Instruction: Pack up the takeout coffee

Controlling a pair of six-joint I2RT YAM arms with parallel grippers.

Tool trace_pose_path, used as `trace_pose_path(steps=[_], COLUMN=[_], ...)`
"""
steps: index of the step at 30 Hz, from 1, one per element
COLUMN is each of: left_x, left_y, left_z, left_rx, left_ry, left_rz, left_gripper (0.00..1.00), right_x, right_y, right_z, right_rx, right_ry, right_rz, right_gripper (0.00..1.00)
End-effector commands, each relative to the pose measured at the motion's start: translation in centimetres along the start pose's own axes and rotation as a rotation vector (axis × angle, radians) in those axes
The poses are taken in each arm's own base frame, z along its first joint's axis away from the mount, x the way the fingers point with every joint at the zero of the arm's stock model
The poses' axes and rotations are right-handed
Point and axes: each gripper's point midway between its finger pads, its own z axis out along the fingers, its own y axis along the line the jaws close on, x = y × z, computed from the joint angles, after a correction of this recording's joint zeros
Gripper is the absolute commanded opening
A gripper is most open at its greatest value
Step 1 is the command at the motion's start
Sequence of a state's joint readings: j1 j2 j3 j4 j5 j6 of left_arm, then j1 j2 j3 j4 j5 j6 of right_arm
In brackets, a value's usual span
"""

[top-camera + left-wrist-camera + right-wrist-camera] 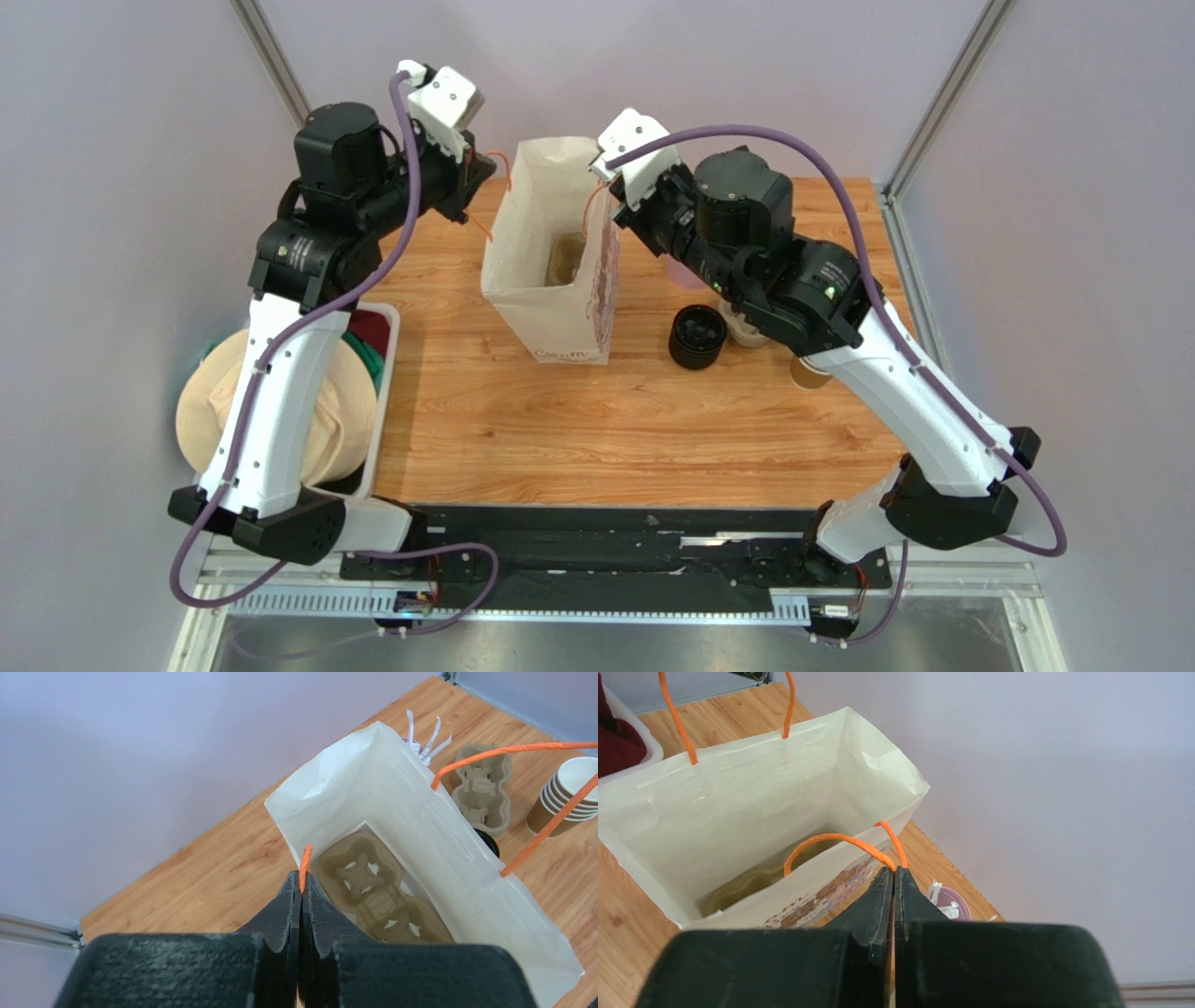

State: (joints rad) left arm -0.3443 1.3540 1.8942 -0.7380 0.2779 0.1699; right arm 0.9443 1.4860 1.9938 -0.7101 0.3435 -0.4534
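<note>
A white paper bag hangs open over the table's middle back. A brown cup carrier lies on its floor with both slots empty. My left gripper is shut on the bag's orange left handle, at the bag's left rim. My right gripper is shut on the orange right handle, at the right rim. I see no brown cup with a black lid. A round black thing right of the bag looks black all over, like lids.
A stack of nested brown cups and a second carrier stand right of the bag. A pink cup of white sticks is behind it. A white bin with cloth and a beige hat sits at the left edge.
</note>
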Motion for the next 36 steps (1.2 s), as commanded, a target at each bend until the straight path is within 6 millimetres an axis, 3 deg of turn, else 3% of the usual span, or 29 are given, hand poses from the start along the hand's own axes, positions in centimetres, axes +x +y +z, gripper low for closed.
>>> trace_pose_path(steps=[1,4,7,8,10,11,13,15,20,26,30,33,36], left_x=[-1.3,0.4,4.4,7.0,8.9,10.5,11.3,11.3,7.5,2.8,1.2,1.9,3.9], left_y=[0.0,-0.3,-0.9,-1.3,-1.6,-1.9,-1.9,-1.8,-1.1,0.1,-0.3,-1.5,-2.2], left_z=[-1.5,-0.8,0.8,1.5,2.2,2.7,2.9,2.9,1.7,0.2,-0.3,-0.2,0.2], left_rx=[-0.008,0.005,0.030,0.043,0.053,0.062,0.062,0.064,0.038,-0.007,0.020,0.084,0.115], left_ry=[-0.032,-0.001,0.074,0.128,0.157,0.190,0.209,0.214,0.138,0.057,0.022,0.030,0.069], left_rz=[0.012,-0.002,-0.032,-0.050,-0.057,-0.066,-0.064,-0.061,-0.018,0.045,0.049,0.039,0.035], left_gripper=[0.02,0.02,0.02,0.02,0.02,0.02,0.02,0.02,0.03,0.04,0.05,0.05,0.05], right_x=[0.1,2.5,6.2,7.2,9.9,10.7,11.5,11.1,8.4,7.5,9.4,10.9,13.3], right_y=[-0.9,0.5,2.6,3.2,4.9,5.5,6.3,6.3,5.1,5.5,8.1,9.5,11.7], right_z=[-0.6,0.1,1.1,1.3,1.9,2.1,2.3,2.3,1.7,0.5,-1.7,-3.3,-4.9], right_rx=[0.020,-0.005,-0.038,-0.048,-0.078,-0.091,-0.112,-0.117,-0.107,-0.176,-0.341,-0.430,-0.545], right_ry=[0.014,0.060,0.120,0.133,0.173,0.185,0.197,0.185,0.137,0.123,0.166,0.173,0.209], right_rz=[-0.014,-0.020,-0.024,-0.026,-0.030,-0.031,-0.029,-0.017,0.007,0.000,-0.039,-0.074,-0.098], right_gripper=[0.00,0.00,0.00,0.00,0.00,0.00,0.00,0.00,0.00,0.00,0.00,0.00,0.00])
